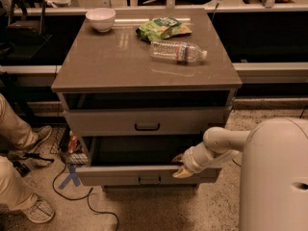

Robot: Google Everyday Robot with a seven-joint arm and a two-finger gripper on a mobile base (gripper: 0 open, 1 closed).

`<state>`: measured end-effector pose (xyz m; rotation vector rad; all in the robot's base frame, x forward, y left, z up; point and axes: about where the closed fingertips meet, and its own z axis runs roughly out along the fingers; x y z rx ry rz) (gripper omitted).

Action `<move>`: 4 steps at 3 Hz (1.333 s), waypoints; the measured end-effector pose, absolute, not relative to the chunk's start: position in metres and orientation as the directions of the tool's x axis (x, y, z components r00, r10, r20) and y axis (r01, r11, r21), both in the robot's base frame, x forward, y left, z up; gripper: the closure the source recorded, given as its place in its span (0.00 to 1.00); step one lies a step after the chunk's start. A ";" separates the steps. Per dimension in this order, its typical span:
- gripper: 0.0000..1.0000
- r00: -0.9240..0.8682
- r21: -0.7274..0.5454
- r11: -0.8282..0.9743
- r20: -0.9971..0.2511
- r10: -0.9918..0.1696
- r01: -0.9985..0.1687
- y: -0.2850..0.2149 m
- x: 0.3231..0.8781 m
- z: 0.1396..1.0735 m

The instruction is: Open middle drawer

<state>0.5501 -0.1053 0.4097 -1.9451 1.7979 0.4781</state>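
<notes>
Speckled floor, and on it a grey-taupe table (144, 66) with drawers. Middle drawer (120, 176) standing well out beneath a top drawer (106, 121) slightly ajar. End effector (180, 166) at the right part of the middle drawer's front edge, right of the black handle (149, 180); it is set slightly open.

Likely trouble: slipping off that edge, or skewing and jamming the drawer through the off-centre pull; jolting the table and rolling the bottle (177, 51), which lies on its side.

Both drawer interiors dark, nothing made out inside. Bowl (100, 19) seemingly empty.
</notes>
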 end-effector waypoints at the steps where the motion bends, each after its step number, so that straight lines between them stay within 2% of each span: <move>1: 0.98 0.092 -0.089 -0.053 -0.535 -0.840 -0.995 -0.105 0.550 0.410; 4: 0.29 0.093 -0.083 -0.057 -0.537 -0.839 -0.995 -0.102 0.548 0.408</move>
